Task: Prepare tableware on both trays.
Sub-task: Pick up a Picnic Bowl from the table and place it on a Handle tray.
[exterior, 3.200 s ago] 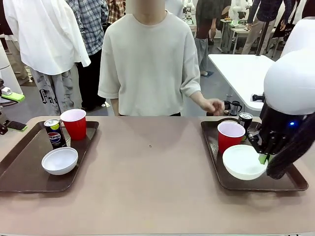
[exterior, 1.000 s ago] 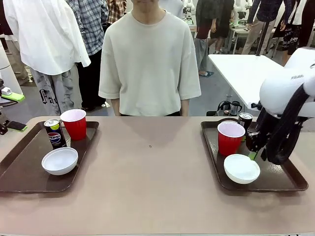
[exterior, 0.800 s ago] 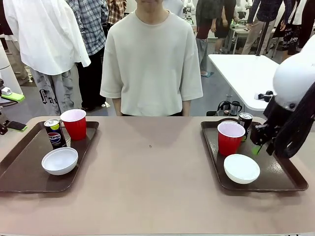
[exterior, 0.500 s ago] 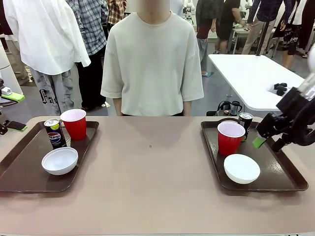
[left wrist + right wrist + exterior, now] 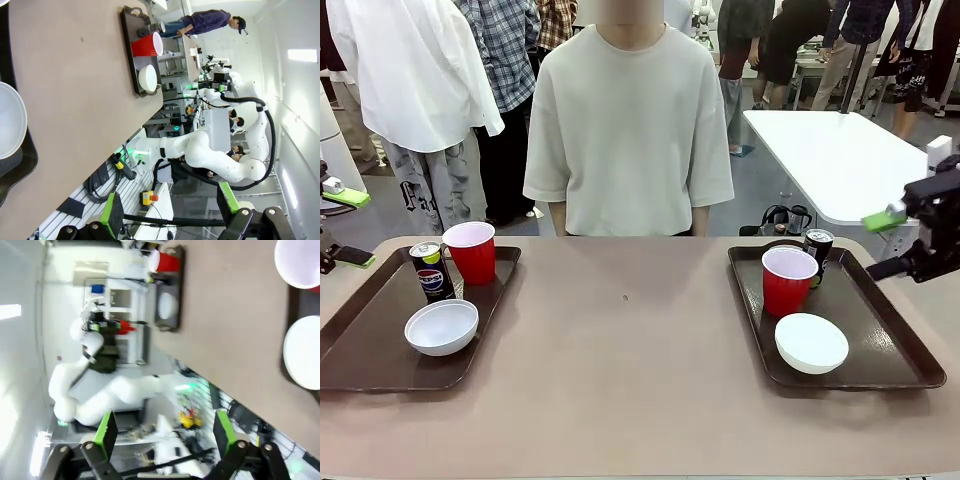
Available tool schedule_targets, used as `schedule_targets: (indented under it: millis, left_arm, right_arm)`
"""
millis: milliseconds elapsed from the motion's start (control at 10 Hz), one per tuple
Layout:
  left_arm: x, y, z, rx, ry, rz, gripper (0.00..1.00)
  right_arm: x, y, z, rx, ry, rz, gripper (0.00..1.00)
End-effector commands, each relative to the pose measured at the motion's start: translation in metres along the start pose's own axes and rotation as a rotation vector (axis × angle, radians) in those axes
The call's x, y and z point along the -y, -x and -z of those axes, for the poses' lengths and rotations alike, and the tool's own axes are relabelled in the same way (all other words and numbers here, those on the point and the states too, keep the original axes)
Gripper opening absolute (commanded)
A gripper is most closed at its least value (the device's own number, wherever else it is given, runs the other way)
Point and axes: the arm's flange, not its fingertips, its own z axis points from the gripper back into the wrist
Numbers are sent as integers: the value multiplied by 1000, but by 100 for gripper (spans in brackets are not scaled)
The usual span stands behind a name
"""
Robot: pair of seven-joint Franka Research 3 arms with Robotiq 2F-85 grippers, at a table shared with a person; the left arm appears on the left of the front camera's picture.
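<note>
The left tray (image 5: pixel 370 350) holds a Pepsi can (image 5: pixel 432 272), a red cup (image 5: pixel 470 252) and a white bowl (image 5: pixel 441 326). The right tray (image 5: pixel 890 345) holds a red cup (image 5: pixel 789 280), a dark can (image 5: pixel 817 245) and a white bowl (image 5: pixel 811 342). My right gripper (image 5: pixel 882 244) hangs open above that tray's far right rim, holding nothing; its wrist view shows its open fingers (image 5: pixel 106 432) clear of the bowl (image 5: pixel 302 352). My left gripper (image 5: pixel 170 207) is open and empty, at the far left.
A person (image 5: pixel 628 120) stands at the far edge of the brown table (image 5: pixel 630 370), hands down. A finger of my left gripper shows at the far left. A white table (image 5: pixel 820 150) stands behind at the right.
My right gripper has risen and drawn back to the right, away from the bowl, which stays on the right tray. Everything on the trays is still.
</note>
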Motion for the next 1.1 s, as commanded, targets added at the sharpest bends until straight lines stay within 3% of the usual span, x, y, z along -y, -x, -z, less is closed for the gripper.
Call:
schedule_targets:
  millis: [0,100,200,1000]
  left_arm:
    - [-1,1,-1,-3,8,25,100]
    - [-1,1,-1,-3,8,25,100]
    - [-1,1,-1,-3,8,25,100]
    - [-1,1,-1,-3,8,25,100]
  right_arm:
    - [17,41,36,167,-87,153,100]
    - [20,44,44,198,-111,177,100]
    - [2,-6,-9,71,-63,86,100]
    - [2,-6,-9,71,-63,86,100]
